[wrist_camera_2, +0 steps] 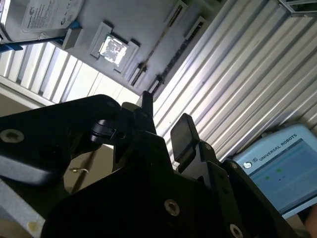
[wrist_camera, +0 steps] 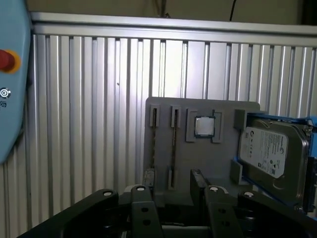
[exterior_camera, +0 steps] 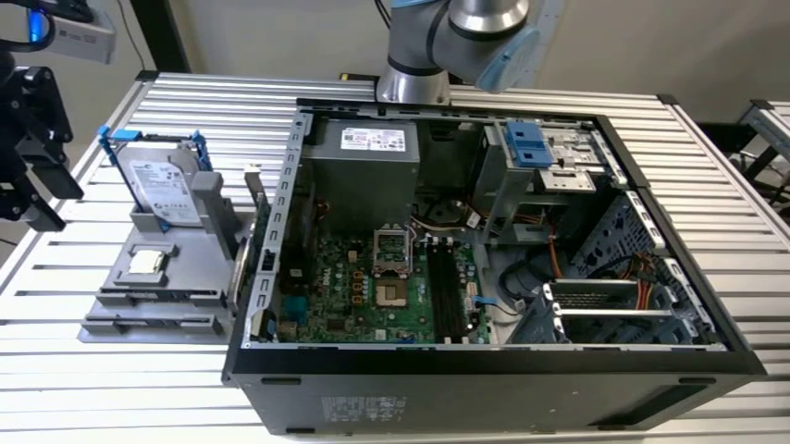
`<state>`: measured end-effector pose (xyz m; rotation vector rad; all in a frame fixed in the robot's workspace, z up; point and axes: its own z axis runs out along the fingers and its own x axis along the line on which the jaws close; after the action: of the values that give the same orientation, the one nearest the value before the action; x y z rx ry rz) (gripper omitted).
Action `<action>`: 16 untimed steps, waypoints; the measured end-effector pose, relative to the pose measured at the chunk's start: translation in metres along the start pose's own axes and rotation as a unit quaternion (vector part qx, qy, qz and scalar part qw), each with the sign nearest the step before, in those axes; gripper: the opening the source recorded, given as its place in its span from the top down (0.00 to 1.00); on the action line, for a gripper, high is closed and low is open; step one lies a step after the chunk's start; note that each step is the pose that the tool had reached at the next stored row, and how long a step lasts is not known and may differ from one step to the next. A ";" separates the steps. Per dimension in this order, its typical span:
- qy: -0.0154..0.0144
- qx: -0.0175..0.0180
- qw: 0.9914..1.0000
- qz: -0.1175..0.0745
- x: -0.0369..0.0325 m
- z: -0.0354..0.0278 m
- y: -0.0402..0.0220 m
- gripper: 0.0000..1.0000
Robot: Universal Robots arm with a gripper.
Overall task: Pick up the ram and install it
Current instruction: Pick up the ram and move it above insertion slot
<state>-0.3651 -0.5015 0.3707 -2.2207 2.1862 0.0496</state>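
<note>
The ram shows as a thin dark strip standing on edge in a long slot of the grey holder. That holder lies on the slatted table at the exterior view's left, beside the open computer case. The motherboard's black memory slots lie inside the case. My black gripper hangs at the far left of the exterior view, off to the side of the holder and apart from it. In both wrist views the gripper is open, with nothing between its fingers.
A silver hard drive in a blue bracket and a small square CPU chip also sit on the holder. The arm's base is mounted behind the case. A pale blue pendant with a screen lies on the table.
</note>
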 end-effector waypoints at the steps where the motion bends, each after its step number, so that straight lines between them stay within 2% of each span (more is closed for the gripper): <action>1: 0.000 0.000 1.000 0.000 0.0000 0.0002 0.0000 0.00; 9: 0.000 0.000 1.000 0.000 -0.0002 0.0012 0.0000 0.00; 16: 0.000 0.000 1.000 0.000 0.0000 0.0085 0.0000 0.00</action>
<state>-0.3652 -0.5012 0.3622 -2.2204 2.1862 0.0493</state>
